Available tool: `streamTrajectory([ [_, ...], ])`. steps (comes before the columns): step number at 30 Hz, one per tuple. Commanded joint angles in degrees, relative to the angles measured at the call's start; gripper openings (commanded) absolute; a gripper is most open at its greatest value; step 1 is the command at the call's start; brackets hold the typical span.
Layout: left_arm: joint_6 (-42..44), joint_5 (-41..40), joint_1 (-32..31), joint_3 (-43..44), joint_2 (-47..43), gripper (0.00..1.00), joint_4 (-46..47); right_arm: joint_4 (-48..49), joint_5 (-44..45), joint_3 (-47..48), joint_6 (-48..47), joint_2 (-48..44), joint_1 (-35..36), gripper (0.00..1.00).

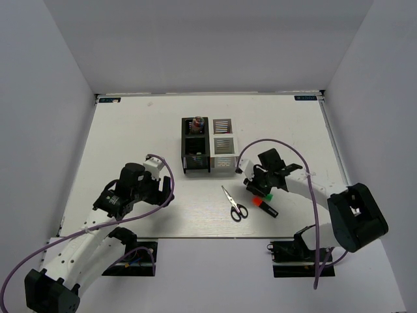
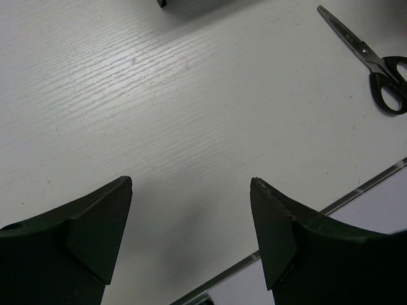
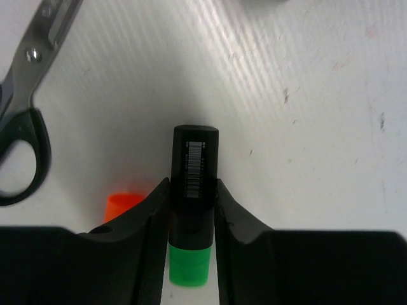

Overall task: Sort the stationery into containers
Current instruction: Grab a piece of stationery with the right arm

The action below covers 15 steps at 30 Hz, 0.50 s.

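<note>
My right gripper (image 3: 193, 190) is shut on a black marker with a green end (image 3: 194, 165), low at the table; I cannot tell if it is lifted. It also shows in the top view (image 1: 266, 194). The orange-ended marker (image 1: 267, 209) lies just beside it, partly behind my finger (image 3: 124, 203). The black-handled scissors (image 1: 234, 203) lie to the left (image 3: 25, 108). The black organiser (image 1: 195, 156) and the white organiser (image 1: 222, 156) stand side by side at mid-table. My left gripper (image 2: 191, 190) is open and empty over bare table (image 1: 164, 190).
The black organiser's back compartment holds a few upright items (image 1: 197, 122). The scissors show at the top right of the left wrist view (image 2: 375, 63). The table's front edge (image 2: 356, 190) runs just beneath my left fingers.
</note>
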Motion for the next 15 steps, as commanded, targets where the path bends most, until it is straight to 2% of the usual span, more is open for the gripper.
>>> streamTrajectory([
  [1,0.24,0.47,0.02,-0.16,-0.78,0.85,0.46,-7.71,2.09,-2.98,-1.52,-1.12,-0.07,0.0],
  [3,0.32,0.47,0.1,-0.33,-0.96,0.85,0.55,-9.56,0.33,-2.19,-1.61,-5.5,0.01,0.0],
  [4,0.32,0.47,0.19,-0.33,-0.87,0.85,0.46,-14.36,-2.37,0.08,-1.61,-6.83,-0.25,0.0],
  [6,0.15,0.55,0.19,-0.25,-0.52,0.85,0.64,-16.15,-7.13,2.2,-1.96,-11.3,-0.34,0.0],
  [9,0.23,0.64,0.19,-0.24,-0.17,0.85,0.55,-18.98,-16.7,12.37,-0.74,-13.35,-0.43,0.0],
  [11,0.32,0.47,0.19,-0.24,-0.43,0.85,0.63,-16.62,-18.74,19.05,0.76,-12.82,-0.25,0.0],
  [12,0.24,0.47,0.1,-0.42,-0.35,0.85,0.64,-10.08,-19.53,20.21,4.16,-12.56,-0.34,0.0],
  [14,0.32,0.38,0.19,-0.42,-0.43,0.85,0.72,-5.81,-20.07,24.5,7.77,-9.42,-0.25,0.0],
  [15,0.32,0.29,0.1,-0.33,-0.26,0.85,0.64,-0.22,-19.98,25.92,10.67,-8.17,-0.25,0.0],
])
